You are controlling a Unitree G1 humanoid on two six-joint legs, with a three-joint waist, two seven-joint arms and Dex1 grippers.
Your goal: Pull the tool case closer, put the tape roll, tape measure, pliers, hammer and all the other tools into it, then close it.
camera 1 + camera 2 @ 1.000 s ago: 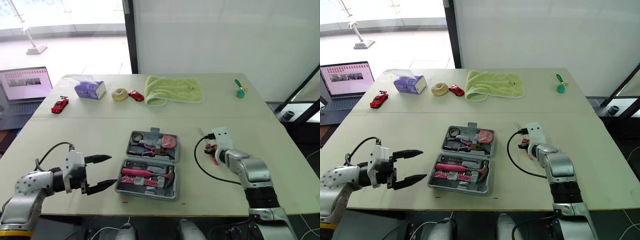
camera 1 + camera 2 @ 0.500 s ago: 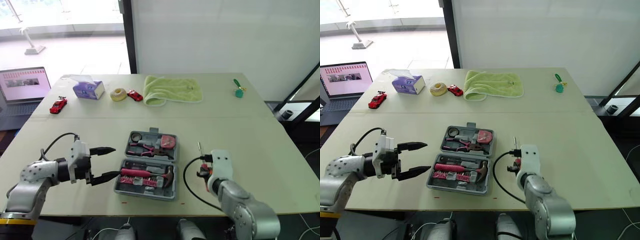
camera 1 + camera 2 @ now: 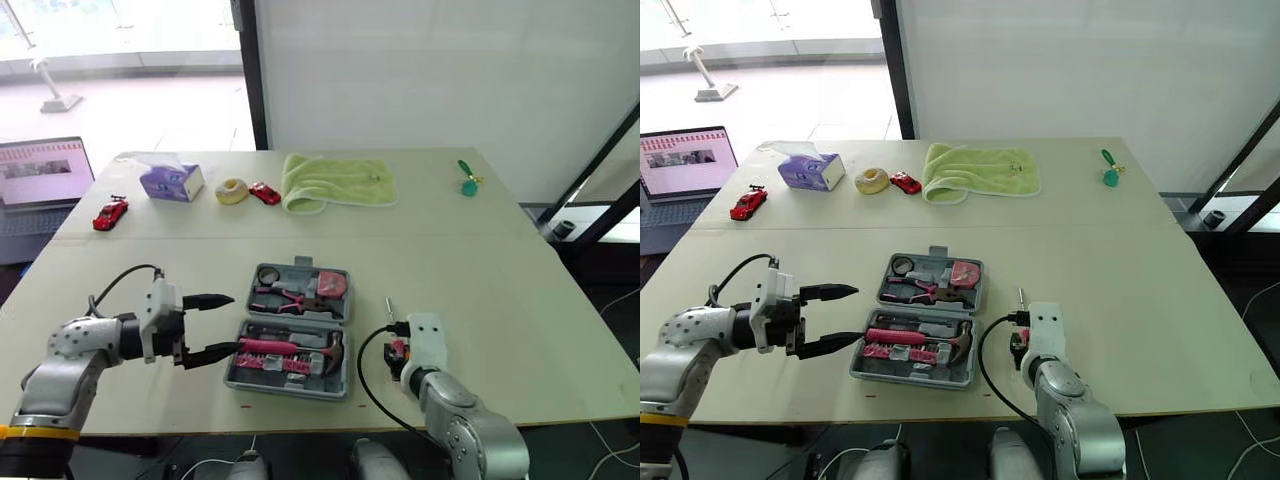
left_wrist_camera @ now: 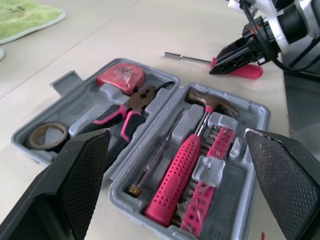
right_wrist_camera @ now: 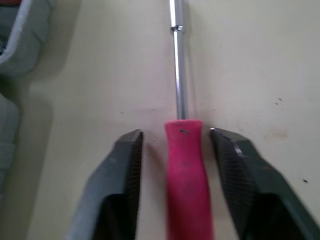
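I get bright, even daylight in the head views. It comes from the window (image 3: 120,60) at the far left, where the ground outside is washed out almost to white. The worktop (image 3: 480,260) shows no glare, and the case (image 3: 292,330) throws only a thin, soft shadow. In the left wrist view the case is sharp, but the near fingers (image 4: 82,175) are very dark. The right wrist view is soft, and the screwdriver (image 5: 186,170) looks blurred.

Left hand (image 3: 232,322), right hand (image 5: 176,134) (both spread)
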